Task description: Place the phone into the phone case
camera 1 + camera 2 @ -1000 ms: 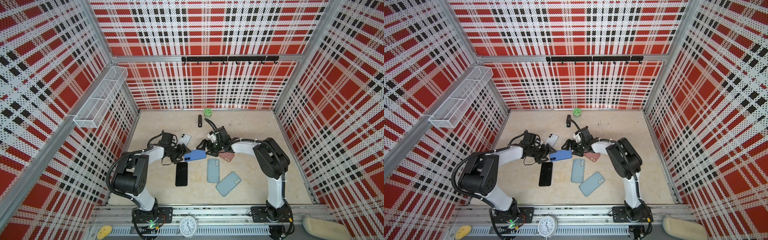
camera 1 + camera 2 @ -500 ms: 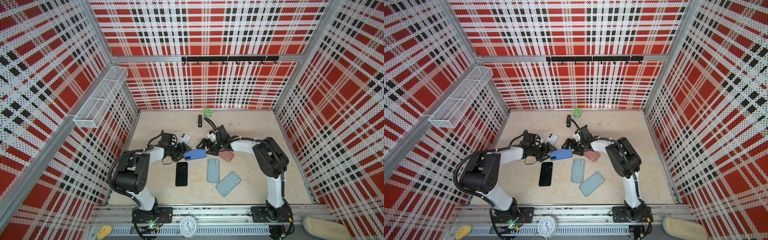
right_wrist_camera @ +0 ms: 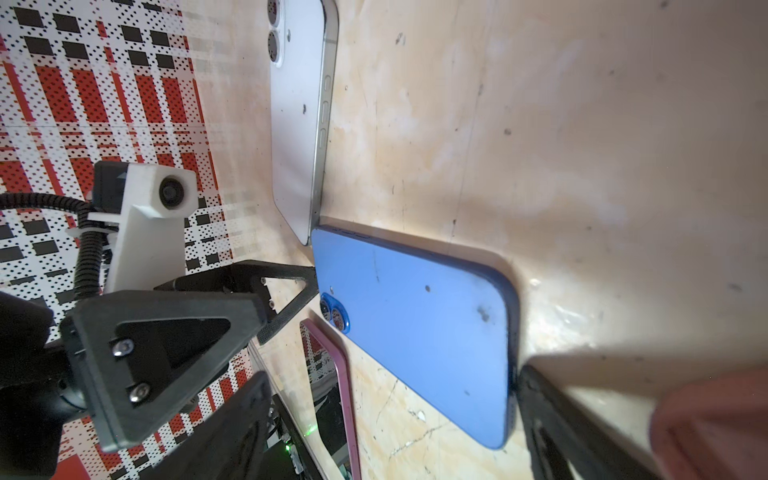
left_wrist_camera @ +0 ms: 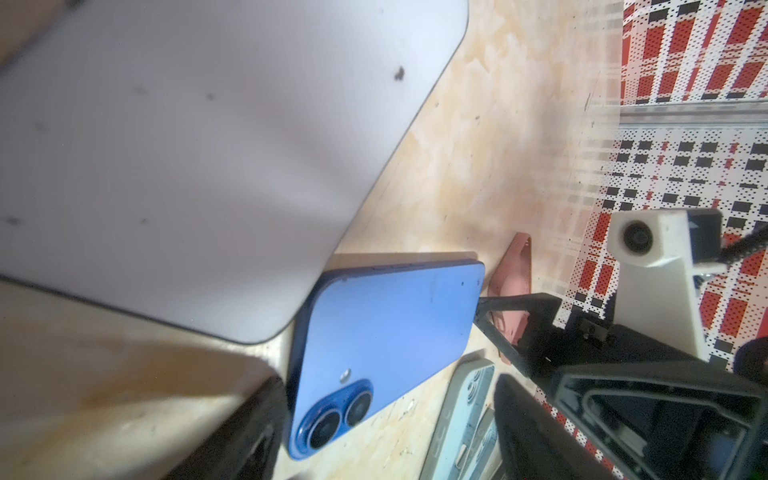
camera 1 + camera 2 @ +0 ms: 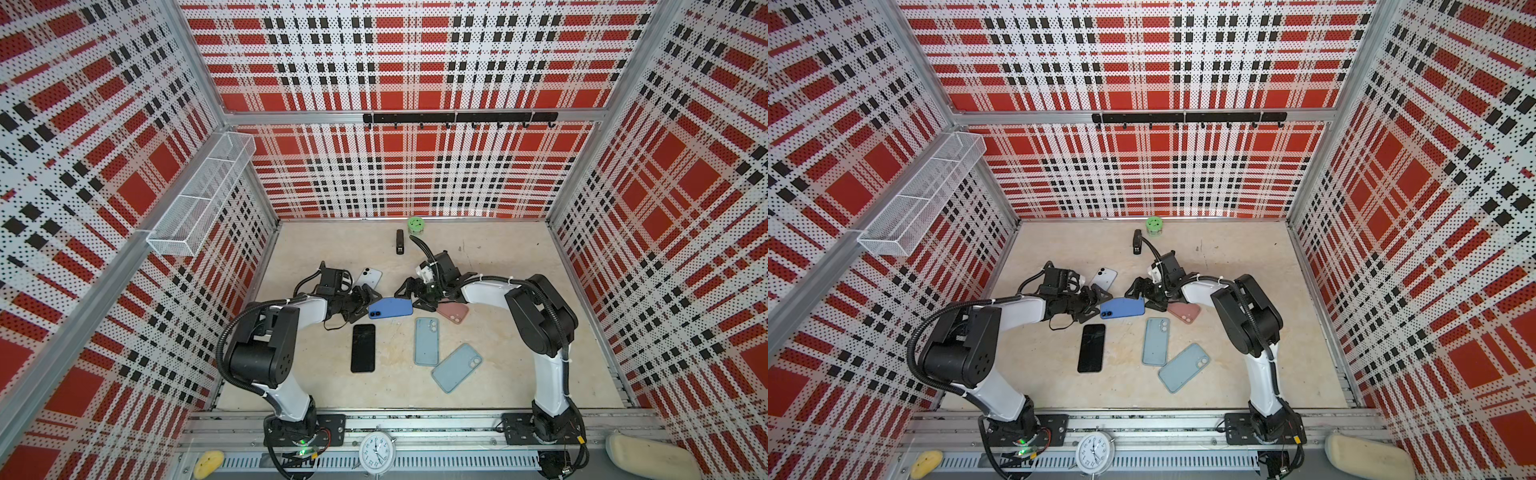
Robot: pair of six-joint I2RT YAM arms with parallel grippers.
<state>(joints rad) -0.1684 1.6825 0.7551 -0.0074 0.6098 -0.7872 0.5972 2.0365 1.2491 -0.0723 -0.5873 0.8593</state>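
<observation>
Spread apart, left gripper [image 5: 365, 306] touching the camera end of the blue phone [image 5: 390, 308]; spread apart too, right gripper [image 5: 410, 297] touching the opposite end. Flat, back up, mid-frame in both top views; pink case [image 5: 455, 311] just right of it.
</observation>
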